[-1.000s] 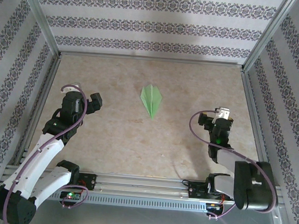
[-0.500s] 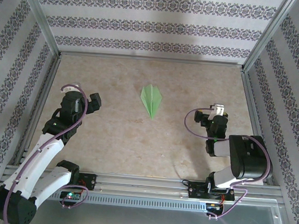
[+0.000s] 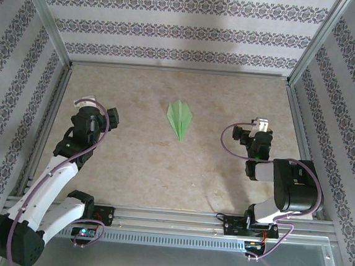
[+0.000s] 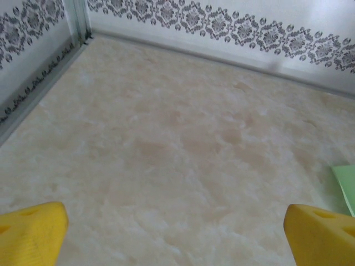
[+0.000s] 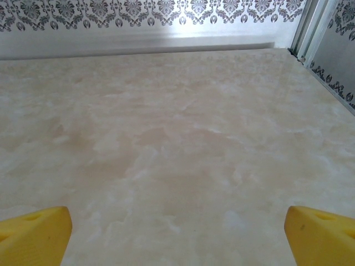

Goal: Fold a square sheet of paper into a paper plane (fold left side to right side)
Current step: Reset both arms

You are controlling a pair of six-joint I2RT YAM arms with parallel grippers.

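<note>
The light-green paper plane (image 3: 179,118) lies flat on the marble table as a narrow dart, its point toward the near side. A corner of its green paper (image 4: 346,183) shows at the right edge of the left wrist view. My left gripper (image 3: 109,117) hovers well to the left of it, open, its yellow fingertips (image 4: 32,230) wide apart over bare table. My right gripper (image 3: 260,129) sits well to the right of the plane, also open, with yellow fingertips (image 5: 34,231) spread and nothing between them.
Patterned walls with metal frame rails (image 3: 177,69) enclose the table on the far, left and right sides. The arm bases stand on an aluminium rail (image 3: 170,219) at the near edge. A looped cable (image 3: 230,137) hangs beside the right wrist.
The right arm folded back toward its base, its gripper moving slightly farther and upward in view. The left gripper shifted a little toward the far side. The paper plane stayed put.
</note>
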